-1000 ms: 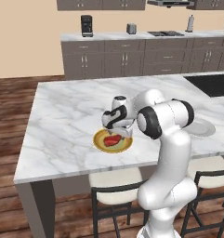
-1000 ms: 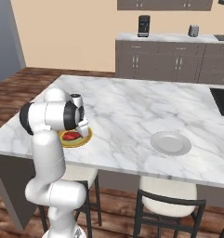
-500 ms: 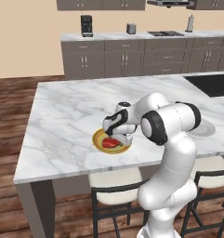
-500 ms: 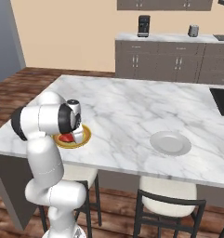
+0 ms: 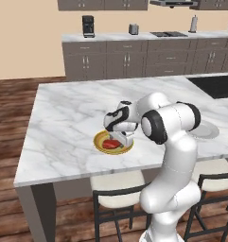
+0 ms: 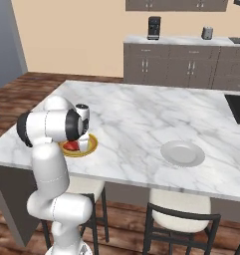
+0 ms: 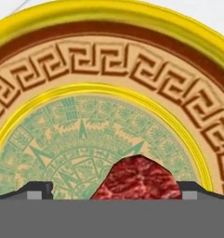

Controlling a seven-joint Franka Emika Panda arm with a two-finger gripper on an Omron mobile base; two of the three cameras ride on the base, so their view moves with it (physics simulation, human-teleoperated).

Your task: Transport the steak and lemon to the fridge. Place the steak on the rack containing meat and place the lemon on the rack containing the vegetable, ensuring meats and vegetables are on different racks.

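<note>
My gripper (image 5: pixel 121 141) is low over the yellow plate (image 5: pixel 100 144) near the front edge of the marble counter (image 5: pixel 68 118). My jaws are spread apart, one tip (image 7: pixel 35 188) on each side of the steak (image 7: pixel 137 179). The steak lies flat on the plate, between my tips; I cannot tell if they touch it. A grey plate (image 6: pixel 181 153) sits well apart.

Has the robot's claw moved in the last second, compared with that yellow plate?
Yes. The gripper has come down toward the yellow plate and now sits low over the steak.
</note>
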